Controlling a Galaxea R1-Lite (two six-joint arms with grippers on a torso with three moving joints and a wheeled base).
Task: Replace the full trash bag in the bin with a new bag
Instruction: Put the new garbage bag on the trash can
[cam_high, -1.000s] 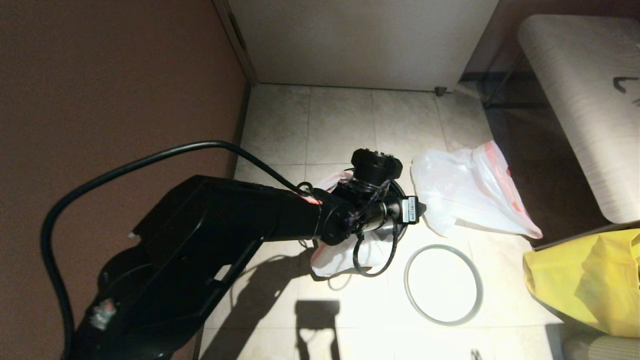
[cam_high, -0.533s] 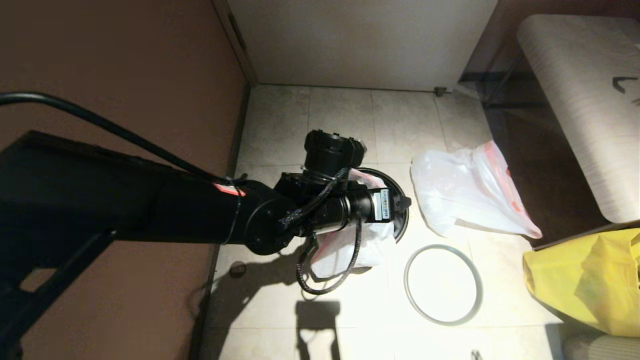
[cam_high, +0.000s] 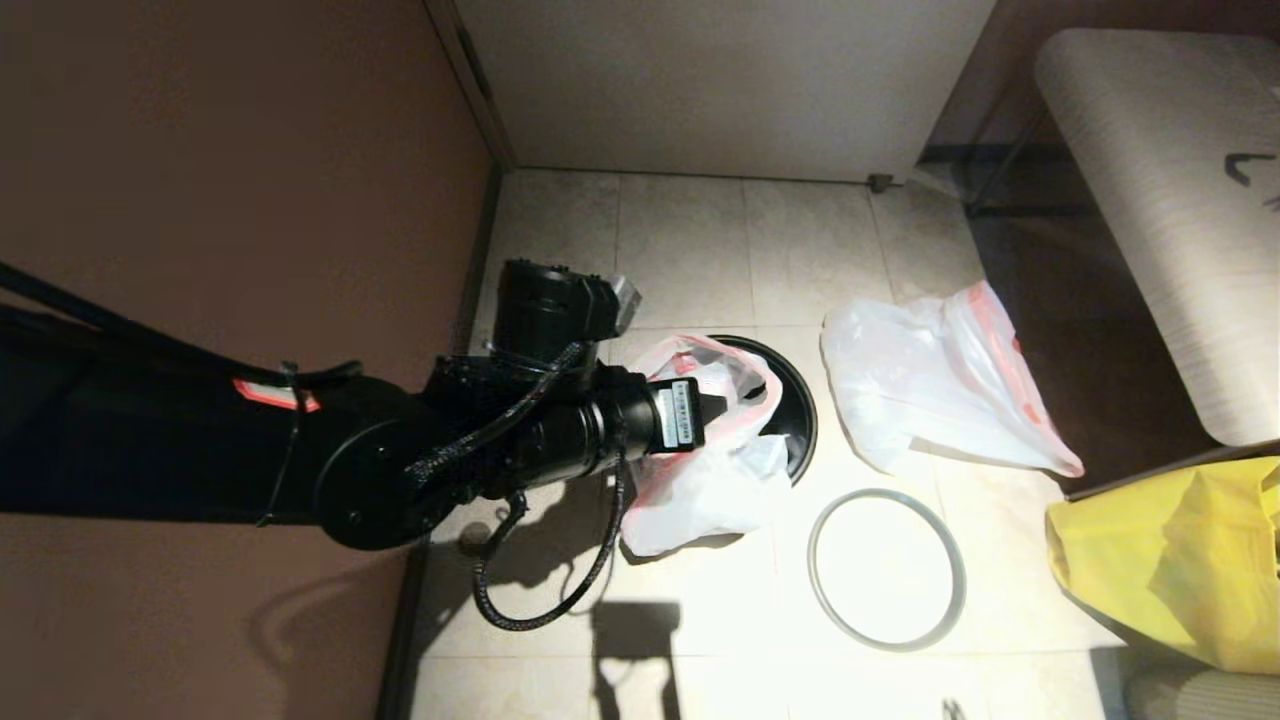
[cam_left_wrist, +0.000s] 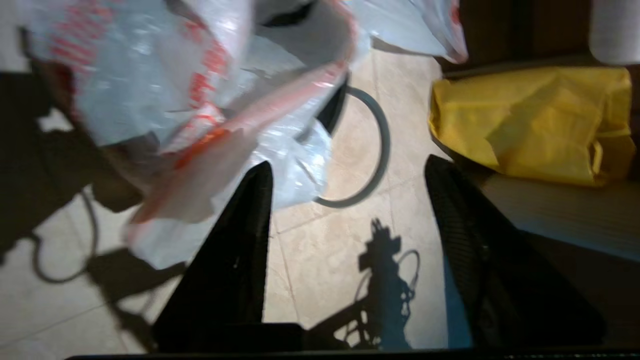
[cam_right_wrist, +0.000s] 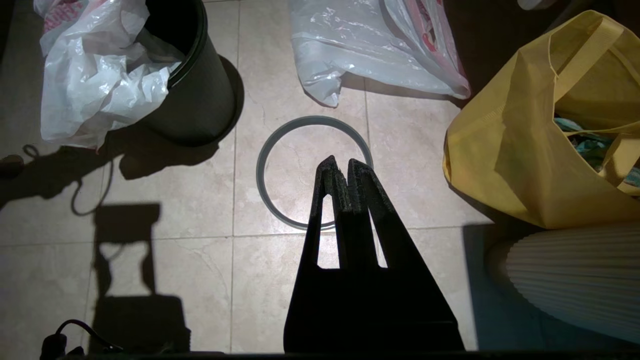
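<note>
The black bin (cam_high: 797, 425) stands on the tiled floor, also seen from the right wrist (cam_right_wrist: 200, 95). The new bag (cam_high: 700, 480) hangs crumpled over its left rim, mouth open, nothing showing through (cam_right_wrist: 95, 85). My left gripper (cam_high: 720, 412) hovers at that bag's mouth, open, fingers wide apart with only floor between them (cam_left_wrist: 347, 162); the film (cam_left_wrist: 150, 75) lies beside one finger. The full trash bag (cam_high: 930, 390) lies on the floor right of the bin. The bin's grey hoop (cam_high: 812, 570) lies loose on the tiles. My right gripper (cam_right_wrist: 340, 162) is shut and empty above the hoop (cam_right_wrist: 314, 119).
A big yellow bag (cam_high: 1170, 560) sits at the right, close to the hoop. A brown wall runs along the left, a pale cabinet front behind, and a padded seat (cam_high: 1160, 200) at the far right. A ribbed white object (cam_right_wrist: 575, 280) stands by the yellow bag.
My left arm has drawn back to the left, over the bin's left rim. The new bag's mouth, hidden under the gripper before, now stands partly uncovered over the left rim.
</note>
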